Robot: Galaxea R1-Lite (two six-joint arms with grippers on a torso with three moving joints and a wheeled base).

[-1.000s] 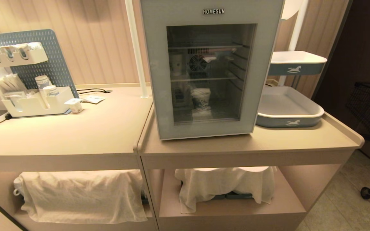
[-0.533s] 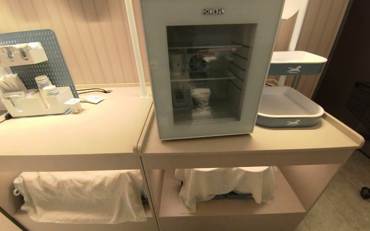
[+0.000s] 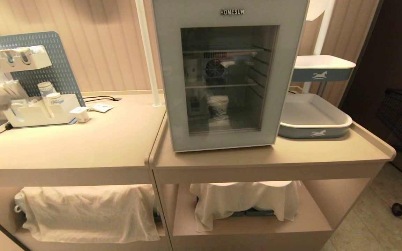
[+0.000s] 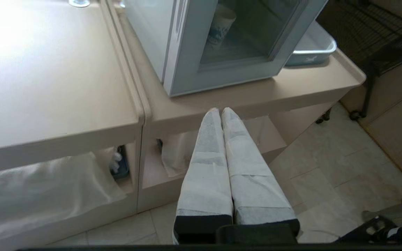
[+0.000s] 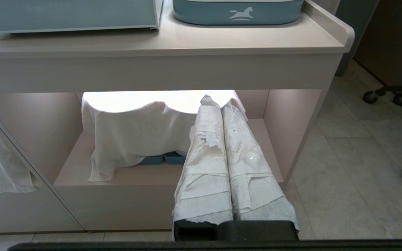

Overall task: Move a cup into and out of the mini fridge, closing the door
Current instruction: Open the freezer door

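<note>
Cup (image 3: pixel 217 108) is sitting upright on the lower wire shelf inside the mini fridge (image 3: pixel 229 75), door (image 3: pixel 173 87) closed. Left gripper (image 4: pixel 221 111) is hovering above the counter, fingers pressed together, empty; right gripper (image 5: pixel 214 101) likewise shut and empty. Paper cup is probably light and crushable: pinching its mid-wall gently looks best.

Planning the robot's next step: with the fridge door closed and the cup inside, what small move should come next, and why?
Probably bring the shut left gripper up to the left edge of the grey-framed glass door: the blue-patterned white paper cup stands behind it on the lower shelf of the white mini fridge, and the gripper hangs above the counter.
</note>
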